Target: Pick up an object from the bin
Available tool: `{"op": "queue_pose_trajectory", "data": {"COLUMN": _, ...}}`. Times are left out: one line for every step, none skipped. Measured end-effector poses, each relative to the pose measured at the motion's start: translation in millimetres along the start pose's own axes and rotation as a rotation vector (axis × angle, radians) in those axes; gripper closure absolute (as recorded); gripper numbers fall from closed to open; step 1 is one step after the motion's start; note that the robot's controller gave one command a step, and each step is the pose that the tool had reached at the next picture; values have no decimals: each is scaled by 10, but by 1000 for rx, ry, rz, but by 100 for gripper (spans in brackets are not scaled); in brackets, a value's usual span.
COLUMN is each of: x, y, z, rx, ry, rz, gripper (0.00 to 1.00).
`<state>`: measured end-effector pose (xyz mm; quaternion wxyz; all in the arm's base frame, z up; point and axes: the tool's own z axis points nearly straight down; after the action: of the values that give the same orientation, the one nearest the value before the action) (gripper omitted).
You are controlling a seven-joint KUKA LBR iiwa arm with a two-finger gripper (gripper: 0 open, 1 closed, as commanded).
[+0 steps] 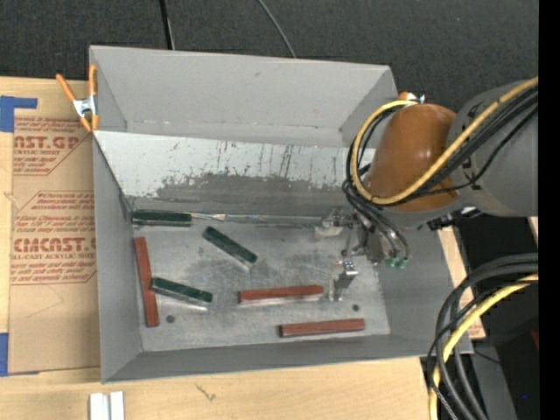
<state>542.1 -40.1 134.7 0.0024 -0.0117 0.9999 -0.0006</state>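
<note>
So the end effector (345, 283) is down low over the floor of the bin (262, 103), toward the 3 o'clock side, and it sits right at the right-hand tip of the middle red-brown bar (280, 295). That's the relation that matters. The bar runs away from it toward 9 o'clock, long axis pretty much 9-to-3 with the far end dipping a hair lower. From this angle they look touching or just beside each other, can't say which. I also can't tell whether the end effector is open or closed, because the cables and the orange wrist cover (416, 156) crowd that spot.

My guess is that this bar is the target. A grab across its narrow width would be the way to go, and being at the very end rather than the middle, it might tip or swing when lifted.

A second red-brown bar (322, 327) lies near at roughly 7 o'clock from the end effector, parallel to the first. A third, upright red-brown bar (144, 283) runs 12-to-6 along the left wall.

There are also three dark green bars: a slanted one (230, 244) near the centre, a lower green one (181, 291) and a back green one (162, 219). All three are well apart from the end effector.

They're all flat, slim, rigid-looking sticks with squared ends. The bin floor is scuffed bare metal, so they'll probably slide easily.
</note>
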Motion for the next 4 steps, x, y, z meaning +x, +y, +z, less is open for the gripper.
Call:
{"op": "queue_pose_trajectory", "data": {"x": -517, "y": 210, "z": 589, "rx": -1, "ry": -10, "rz": -10, "gripper": 100}}
{"op": "queue_pose_trajectory", "data": {"x": -517, "y": 210, "z": 589, "rx": -1, "ry": -10, "rz": -10, "gripper": 100}}
{"op": "queue_pose_trajectory", "data": {"x": -471, "y": 149, "z": 70, "rx": -2, "ry": 8, "rz": -10, "gripper": 100}}
{"op": "queue_pose_trajectory", "data": {"x": -460, "y": 188, "z": -256, "rx": -1, "ry": 2, "rz": -26, "gripper": 0}}
